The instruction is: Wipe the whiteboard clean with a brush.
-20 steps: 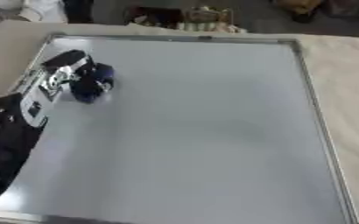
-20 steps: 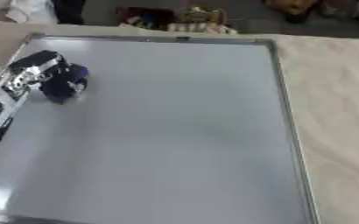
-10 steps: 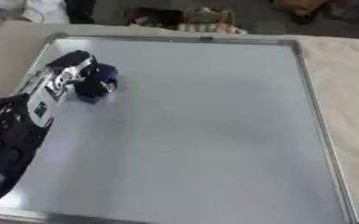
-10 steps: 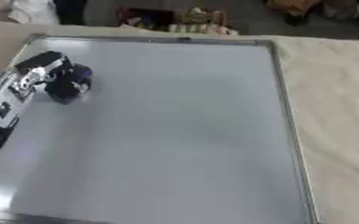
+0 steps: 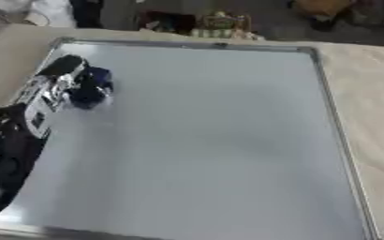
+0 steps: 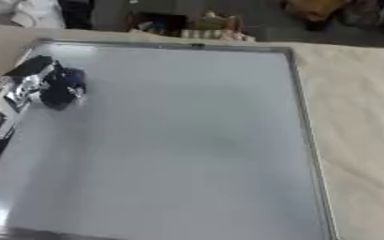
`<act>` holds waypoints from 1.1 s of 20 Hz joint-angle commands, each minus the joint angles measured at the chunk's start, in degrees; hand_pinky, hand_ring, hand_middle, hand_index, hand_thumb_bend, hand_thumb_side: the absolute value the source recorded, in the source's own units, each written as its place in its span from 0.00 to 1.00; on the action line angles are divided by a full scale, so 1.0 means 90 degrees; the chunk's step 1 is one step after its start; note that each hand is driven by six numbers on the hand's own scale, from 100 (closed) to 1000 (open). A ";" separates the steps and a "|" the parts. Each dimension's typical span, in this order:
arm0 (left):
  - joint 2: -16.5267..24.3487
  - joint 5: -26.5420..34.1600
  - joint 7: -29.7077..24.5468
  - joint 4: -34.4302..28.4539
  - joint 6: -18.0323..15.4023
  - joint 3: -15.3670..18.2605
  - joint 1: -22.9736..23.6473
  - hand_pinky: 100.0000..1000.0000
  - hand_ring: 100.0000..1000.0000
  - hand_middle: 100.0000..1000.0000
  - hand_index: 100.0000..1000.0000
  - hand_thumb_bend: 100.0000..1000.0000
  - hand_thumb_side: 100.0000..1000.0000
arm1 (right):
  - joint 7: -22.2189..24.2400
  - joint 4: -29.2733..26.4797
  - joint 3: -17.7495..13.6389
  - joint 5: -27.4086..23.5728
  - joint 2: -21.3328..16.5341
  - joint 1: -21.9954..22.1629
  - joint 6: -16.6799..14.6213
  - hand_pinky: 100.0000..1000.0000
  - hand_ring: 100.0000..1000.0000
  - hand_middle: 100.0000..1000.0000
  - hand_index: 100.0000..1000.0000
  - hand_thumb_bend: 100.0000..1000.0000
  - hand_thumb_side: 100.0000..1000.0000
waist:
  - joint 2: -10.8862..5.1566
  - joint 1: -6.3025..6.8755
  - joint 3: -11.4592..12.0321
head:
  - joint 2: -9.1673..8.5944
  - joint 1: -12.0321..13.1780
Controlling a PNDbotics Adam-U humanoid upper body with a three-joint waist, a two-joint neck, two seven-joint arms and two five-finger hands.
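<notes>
The whiteboard (image 5: 211,140) is wide open across its middle, its right side and its near part, so a robot hand can slide there with nothing in the way. Only the far left corner is taken: the left robot hand (image 5: 60,86) sits there, its fingers curled round a dark blue brush (image 5: 90,88). Its black arm (image 5: 11,145) lies along the left edge. The beige counter (image 5: 375,103) to the right is free too. Clutter (image 5: 199,23) stands past the far edge.
</notes>
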 commanded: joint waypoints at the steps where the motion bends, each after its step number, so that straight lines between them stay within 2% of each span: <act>1: 0.0197 -0.0159 0.0037 0.0370 0.0030 0.0023 0.0185 0.32 0.31 0.03 0.07 0.05 0.28 | -0.0028 -0.0088 -0.0081 -0.0019 -0.0093 -0.0038 -0.0003 0.85 0.84 0.66 0.83 0.00 1.00 | -0.0095 -0.0044 0.0016 | -0.0016 0.0023; 22: 0.0548 -0.0521 0.0440 0.0741 0.0308 0.0359 0.0250 0.32 0.31 0.03 0.08 0.06 0.26 | -0.0041 -0.0088 -0.0090 -0.0013 -0.0105 -0.0030 -0.0017 0.85 0.84 0.66 0.83 0.00 1.00 | -0.0128 -0.0061 0.0033 | -0.0100 -0.0002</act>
